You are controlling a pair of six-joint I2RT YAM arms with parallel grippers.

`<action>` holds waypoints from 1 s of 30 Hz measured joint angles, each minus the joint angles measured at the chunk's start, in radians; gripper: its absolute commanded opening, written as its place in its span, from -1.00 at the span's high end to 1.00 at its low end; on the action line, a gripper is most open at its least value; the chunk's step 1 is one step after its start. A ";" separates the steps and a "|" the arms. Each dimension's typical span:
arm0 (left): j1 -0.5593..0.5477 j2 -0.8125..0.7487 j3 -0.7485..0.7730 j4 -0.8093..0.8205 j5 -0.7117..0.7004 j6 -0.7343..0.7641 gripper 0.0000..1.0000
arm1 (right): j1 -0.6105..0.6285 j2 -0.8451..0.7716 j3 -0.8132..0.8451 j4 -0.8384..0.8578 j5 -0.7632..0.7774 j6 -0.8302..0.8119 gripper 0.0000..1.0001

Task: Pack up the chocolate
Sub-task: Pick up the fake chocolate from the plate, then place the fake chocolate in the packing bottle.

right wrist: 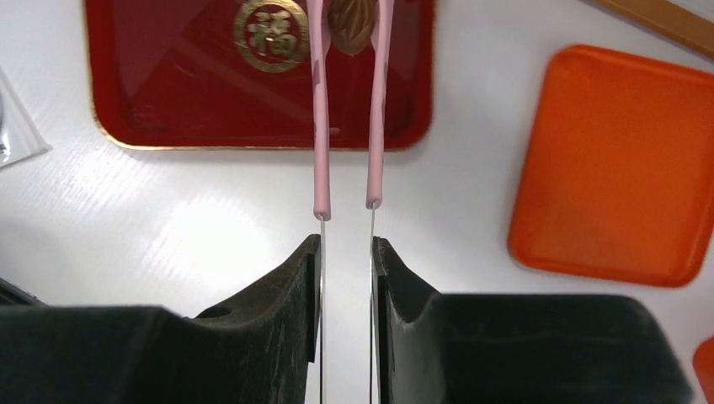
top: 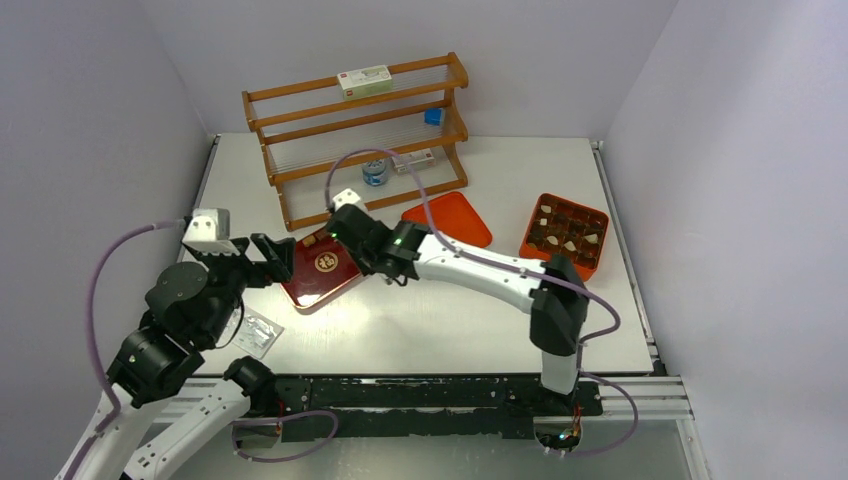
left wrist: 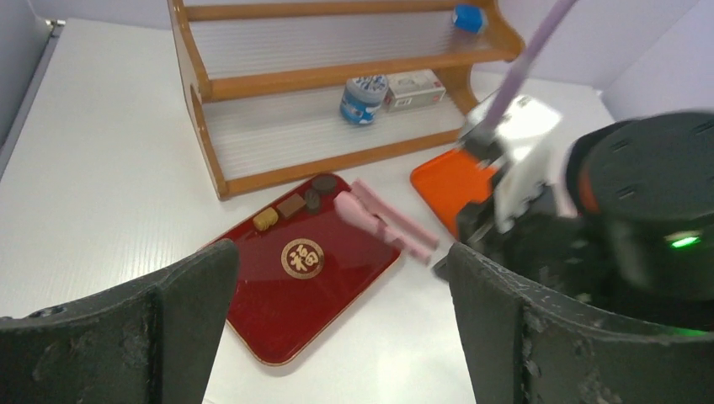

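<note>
Pinching pink tongs (right wrist: pixel 318 126) in right end effector (right wrist: pixel 347 248), clamping chocolate (right wrist: pixel 351 23) straight ahead at their tips; holding left end effector (left wrist: pixel 337 261) spread.

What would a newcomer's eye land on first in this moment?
The pink tongs, clamped in the right gripper, have a brown chocolate between their tips at the dark red tray with its gold emblem, left of the table's middle. Next come the orange compartment box on the right side, already holding several pieces, and the left gripper, wide open beside the tray.
</note>
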 measured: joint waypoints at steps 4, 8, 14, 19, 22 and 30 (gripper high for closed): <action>0.000 0.014 -0.051 0.026 0.000 0.011 -0.97 | -0.046 -0.098 -0.064 -0.042 0.018 0.034 0.48; 0.000 0.022 -0.108 0.056 0.000 0.032 -0.96 | -0.091 -0.201 -0.123 -0.107 0.037 0.082 0.48; 0.000 0.033 -0.187 0.084 0.003 0.063 -0.97 | -0.154 -0.333 -0.186 -0.238 0.069 0.163 0.48; 0.000 0.041 -0.200 0.093 0.014 0.086 -0.96 | -0.223 -0.441 -0.247 -0.361 0.087 0.232 0.48; 0.000 0.040 -0.200 0.105 0.026 0.094 -0.96 | -0.262 -0.502 -0.277 -0.442 0.093 0.273 0.48; 0.000 0.008 -0.201 0.116 0.062 0.105 -0.97 | -0.431 -0.615 -0.298 -0.619 0.113 0.321 0.47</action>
